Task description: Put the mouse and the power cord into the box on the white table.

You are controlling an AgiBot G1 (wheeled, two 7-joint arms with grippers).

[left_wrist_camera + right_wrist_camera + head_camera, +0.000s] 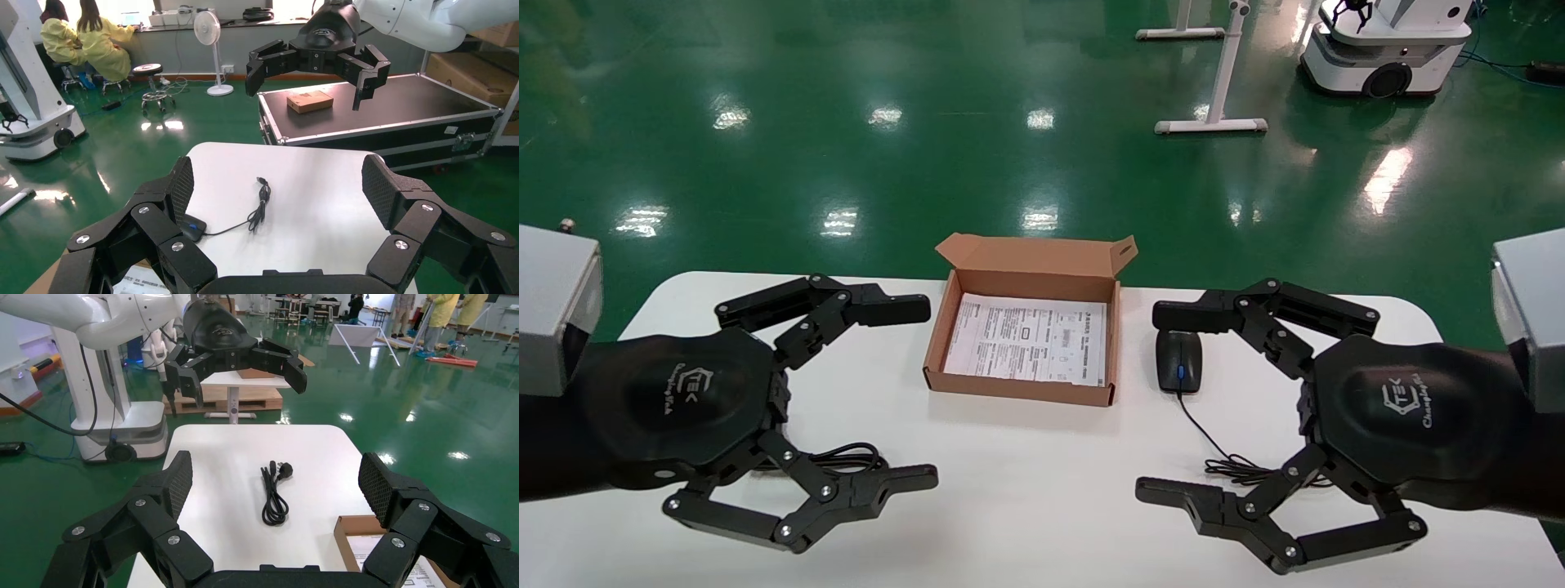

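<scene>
i am holding both arms out over the white surface (1042, 482), with the box (944, 331) sitting between them as my landmark. my left end effector (915, 392) is hovering to the left of the box with its fingers spread wide, gripping nothing. my right end effector (1160, 400) is hovering to the right of the box, also spread wide and gripping nothing.

the box is lying open near the far edge of the surface, its tabbed flap (1034, 255) standing upright on the far side and a printed white sheet (1030, 339) lying flat on its bottom.

the mouse (1178, 360) is resting on the surface just to the right of the box, apart from its wall, with one upper finger of my right end effector high above the surface, hiding its far end in the head view. its thin cable (1214, 445) is trailing away from the box toward me and bunching up in a small tangle under my right end effector.

the power cord (275, 496) is lying on the surface to the left of the box, well apart from it, bundled in a long loop with its plug (284, 471) at the end. in the head view most of it is hidden under my left end effector, and only a loop is showing.
</scene>
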